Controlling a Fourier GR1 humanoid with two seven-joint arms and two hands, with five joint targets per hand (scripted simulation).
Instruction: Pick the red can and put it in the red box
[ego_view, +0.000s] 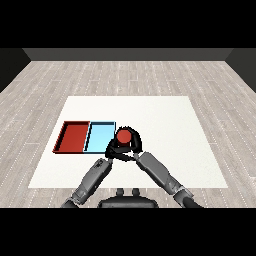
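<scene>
The can (123, 136) is red, seen from above as a round red top, and it stands just to the right of the blue tray (99, 136), close by that tray's right rim and near its nearer corner. No brand, label or writing can be read on the can, on either tray or on the table (165, 130). The right hand (131, 145) is wrapped about the can, its black fingers curled round the far and right sides of it, with more of the hand showing dark below the can. The grey right forearm (159, 172) runs from that hand down toward the lower right. The left hand (112, 150) lies just left of the can and below it, at the blue tray's near right corner, pressed up close against the right hand; the two black hands merge there, and whether the left fingers are curled or straight cannot be told. The left forearm (92, 180) runs down toward the lower left. The red tray (73, 136) lies on the far side of the blue tray from the can, touching it side to side, and holds nothing. Both trays sit on the white table's left half, with grey plank floor (130, 75) round it.
</scene>
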